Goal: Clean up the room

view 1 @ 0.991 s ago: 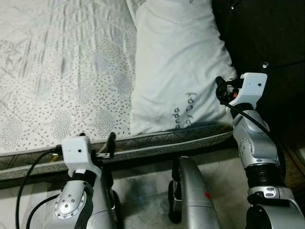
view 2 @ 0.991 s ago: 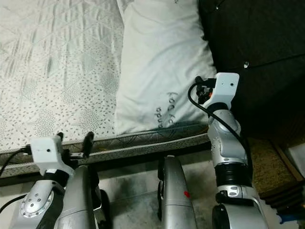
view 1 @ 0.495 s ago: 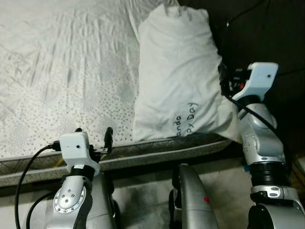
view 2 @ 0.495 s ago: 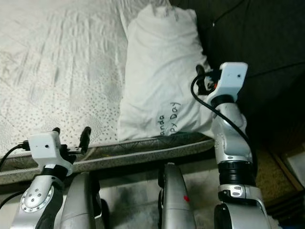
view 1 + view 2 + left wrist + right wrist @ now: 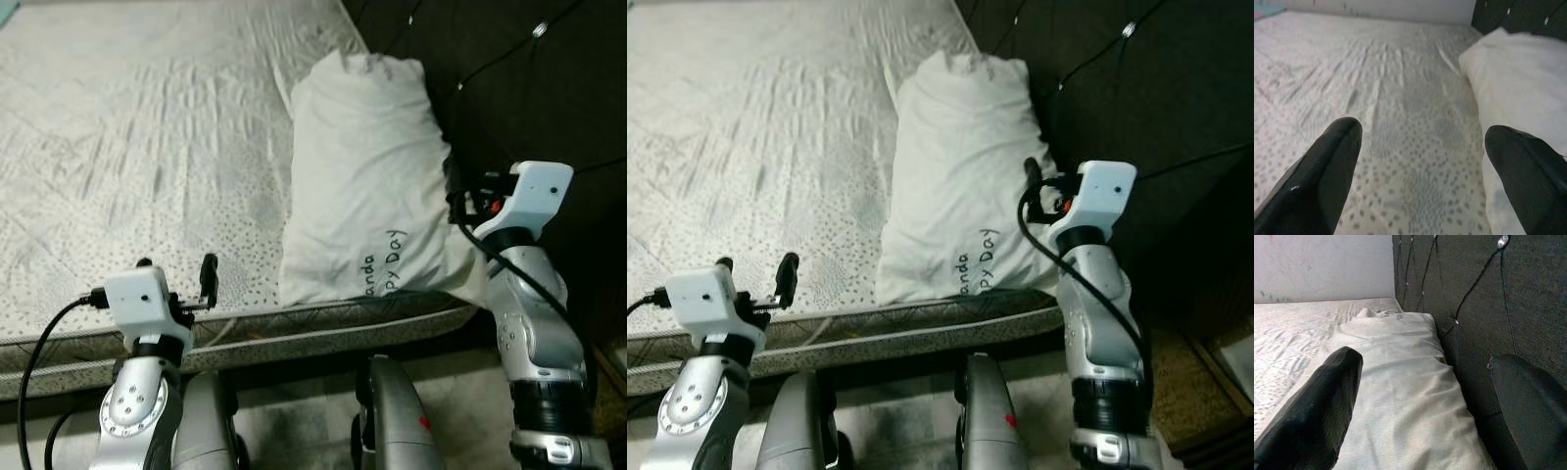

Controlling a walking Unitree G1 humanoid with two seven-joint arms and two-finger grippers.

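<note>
On mattress point(image 5: 147, 147) — white pillow point(image 5: 367, 186), beside headboard point(image 5: 509, 88)

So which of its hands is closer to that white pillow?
The right. The right gripper is at the pillow's edge by the dark headboard, fingers open. The left gripper hovers open over the mattress, off to the pillow's side.

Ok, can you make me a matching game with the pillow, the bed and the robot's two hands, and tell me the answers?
Things:
1. white pillow with black writing
2. grey patterned mattress
3. left hand
4. right hand

Places:
A. open above the mattress's near edge
B. lying along the dark tufted headboard
C. open over the pillow's headboard side
D. bare, with wrinkles

Pairs: 1-B, 2-D, 3-A, 4-C
</note>
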